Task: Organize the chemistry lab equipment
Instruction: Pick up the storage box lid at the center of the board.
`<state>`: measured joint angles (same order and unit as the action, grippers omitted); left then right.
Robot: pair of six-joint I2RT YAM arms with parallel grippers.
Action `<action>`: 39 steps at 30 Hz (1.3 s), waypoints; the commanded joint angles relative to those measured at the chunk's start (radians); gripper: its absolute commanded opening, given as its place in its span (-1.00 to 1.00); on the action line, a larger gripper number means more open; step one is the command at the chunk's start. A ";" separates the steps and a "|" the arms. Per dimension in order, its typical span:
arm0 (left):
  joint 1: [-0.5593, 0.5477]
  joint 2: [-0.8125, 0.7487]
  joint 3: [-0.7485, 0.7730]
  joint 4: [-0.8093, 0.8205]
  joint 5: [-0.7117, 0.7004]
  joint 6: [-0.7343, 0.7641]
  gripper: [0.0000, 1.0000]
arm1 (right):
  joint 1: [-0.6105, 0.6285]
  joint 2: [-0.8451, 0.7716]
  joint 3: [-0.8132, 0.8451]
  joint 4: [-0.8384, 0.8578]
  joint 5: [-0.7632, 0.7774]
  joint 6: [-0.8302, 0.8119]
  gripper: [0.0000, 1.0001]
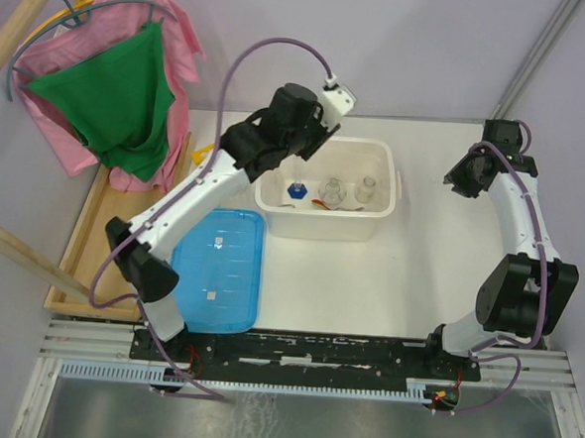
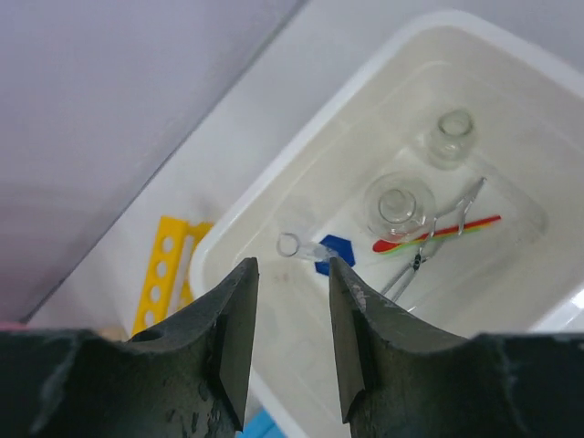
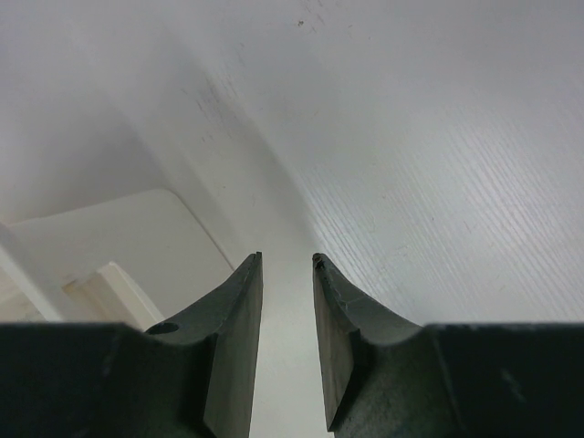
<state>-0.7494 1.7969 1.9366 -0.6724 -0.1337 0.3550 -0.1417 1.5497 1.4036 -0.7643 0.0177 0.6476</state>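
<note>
Your left hand (image 2: 292,269) hung above the near-left corner of the white tub (image 2: 274,182), fingers partly spread and holding nothing. Through the gap between the fingers you could see one clear blue-based cylinder standing upright on the tub floor, just beyond the fingertips. Ahead and to the right of that hand stood two small glass flasks (image 2: 399,205), upright and near each other. The metal tongs (image 2: 429,246) lay beside the nearer flask, with the thin coloured rods (image 2: 456,226) lying across them. To the left of the hand, outside the tub wall, the yellow tube rack (image 2: 169,269) lay on the tabletop (image 3: 438,182). Behind the hand, toward the arm bases, the flat blue lid (image 1: 218,269) lay just beside the tub. Your right hand (image 3: 286,260) was held over bare tabletop, well apart from the tub. Its fingers stood a narrow gap apart and gripped nothing.
</note>
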 commanded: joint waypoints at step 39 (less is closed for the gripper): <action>-0.354 -0.677 -1.044 -0.377 -0.513 -1.644 -0.16 | 0.044 -0.182 -0.156 0.101 -0.012 -0.005 -0.30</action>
<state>-1.0973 1.0664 0.8936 -1.1591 -0.5434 -1.2072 -0.1047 1.3972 1.2427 -0.7109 0.0013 0.6418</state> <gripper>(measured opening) 0.419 0.353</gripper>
